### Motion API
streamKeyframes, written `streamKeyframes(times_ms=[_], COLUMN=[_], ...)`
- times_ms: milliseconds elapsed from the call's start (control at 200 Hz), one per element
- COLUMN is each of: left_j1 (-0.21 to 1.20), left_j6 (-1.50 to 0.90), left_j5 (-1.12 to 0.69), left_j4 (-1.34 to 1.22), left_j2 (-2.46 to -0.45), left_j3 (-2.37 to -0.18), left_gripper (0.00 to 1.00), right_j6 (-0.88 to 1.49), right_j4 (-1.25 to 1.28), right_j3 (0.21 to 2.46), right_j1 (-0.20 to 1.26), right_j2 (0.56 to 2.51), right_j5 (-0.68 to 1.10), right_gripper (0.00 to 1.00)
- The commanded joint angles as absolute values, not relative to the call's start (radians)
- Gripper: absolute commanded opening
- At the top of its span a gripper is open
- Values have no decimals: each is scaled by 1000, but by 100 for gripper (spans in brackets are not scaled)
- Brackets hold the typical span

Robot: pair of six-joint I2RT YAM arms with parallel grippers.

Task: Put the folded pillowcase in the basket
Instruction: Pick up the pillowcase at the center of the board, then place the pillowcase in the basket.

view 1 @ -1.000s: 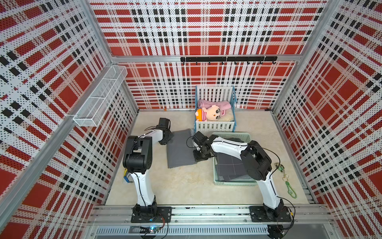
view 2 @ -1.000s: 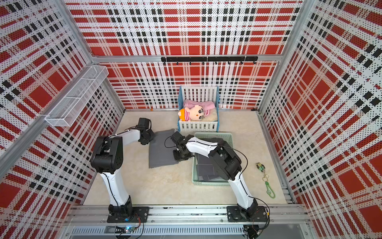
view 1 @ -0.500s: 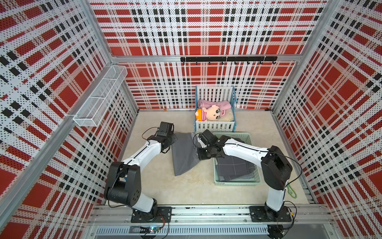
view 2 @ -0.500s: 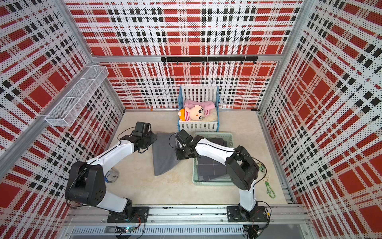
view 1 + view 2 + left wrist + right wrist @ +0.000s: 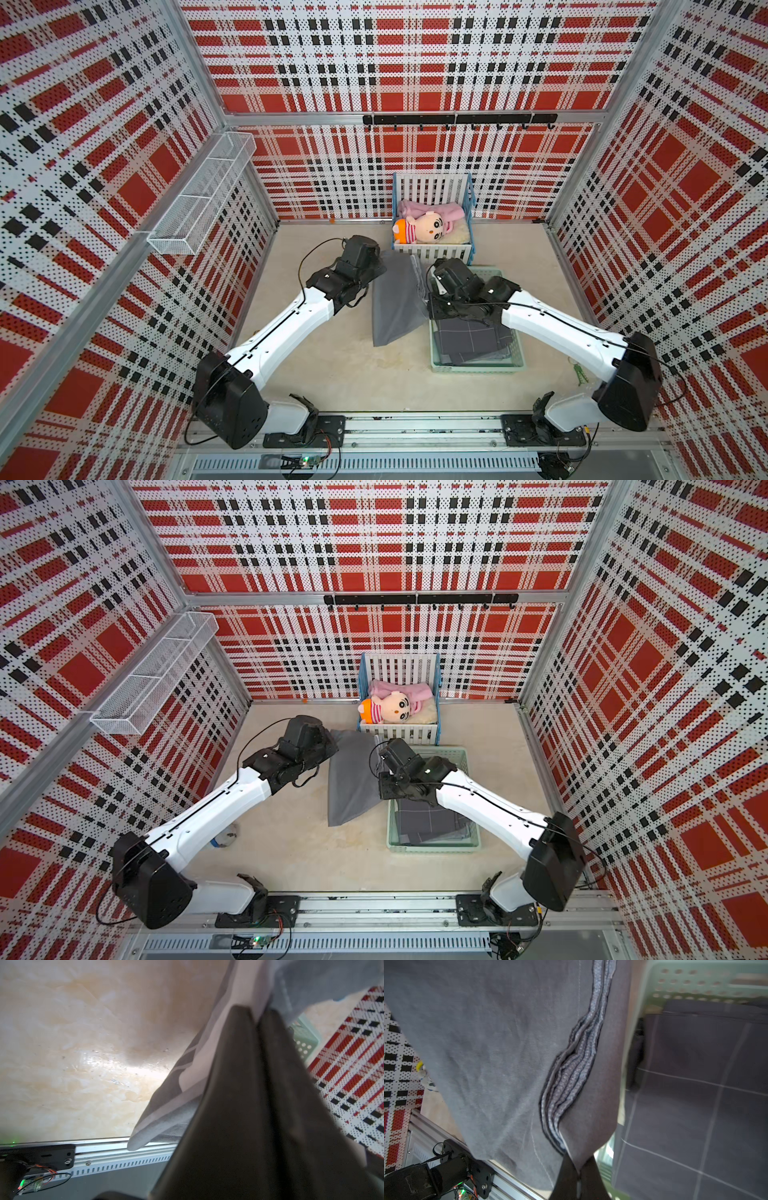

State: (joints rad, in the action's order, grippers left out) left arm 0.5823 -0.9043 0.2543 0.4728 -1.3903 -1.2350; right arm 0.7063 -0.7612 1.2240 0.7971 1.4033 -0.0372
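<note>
Pillowcase (image 5: pixel 395 307) pinched by left pincer (image 5: pixel 257 1018), right pincer (image 5: pixel 578 1167); basket (image 5: pixel 478 368) part-hidden

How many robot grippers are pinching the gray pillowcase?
2. The left gripper is shut on a far corner of the pillowcase, near the crib. The right gripper is shut on its edge beside the basket.

We are looking into a robotics lab cell: perforated plaid panels (image 5: pixel 415 62) on aluminium framing (image 5: pixel 195 62) are boxing in a left arm (image 5: pixel 286 324) and right arm (image 5: pixel 557 328) bolted to a front rail (image 5: pixel 415 428). A toy crib (image 5: pixel 432 249) and wire shelf (image 5: pixel 199 199) are giving it a nursery look.
</note>
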Motion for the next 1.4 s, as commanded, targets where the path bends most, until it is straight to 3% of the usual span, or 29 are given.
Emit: streamKeyframes(times_ms=[0,175,366,591,967,1022,1157,1227,1398], left_j1=[681,825,886,879,791,789,797,802,799], left_j6=[-938,-937,-955,-963,-986,-967,-923,-887,-848], left_j5=[312,326,294,292,214,195,194,191,202], left_j4=[462,425,362,310,291,291,290,288,308], left_j2=[-1458,-1626,-1809,-1900,-1939,-1959,-1951,-1937,-1860], left_j3=[-1342,-1489,-1575,-1540,-1411,-1419,-1441,-1461,-1470], left_gripper=[0,0,0,0,0,10,44,51,57], right_j6=[782,836,872,854,859,860,861,860,853], right_j4=[-848,-949,-1005,-1005,-957,-960,-968,-971,-1020], right_j3=[1163,1087,997,908,795,798,800,802,841], right_j1=[759,689,600,522,513,512,512,514,512], right_j2=[1284,1145,1043,1000,1016,1019,1019,1019,1000], right_j5=[-152,-236,-262,-252,-212,-220,-222,-218,-236], right_gripper=[0,0,0,0,0,16,26,31,40])
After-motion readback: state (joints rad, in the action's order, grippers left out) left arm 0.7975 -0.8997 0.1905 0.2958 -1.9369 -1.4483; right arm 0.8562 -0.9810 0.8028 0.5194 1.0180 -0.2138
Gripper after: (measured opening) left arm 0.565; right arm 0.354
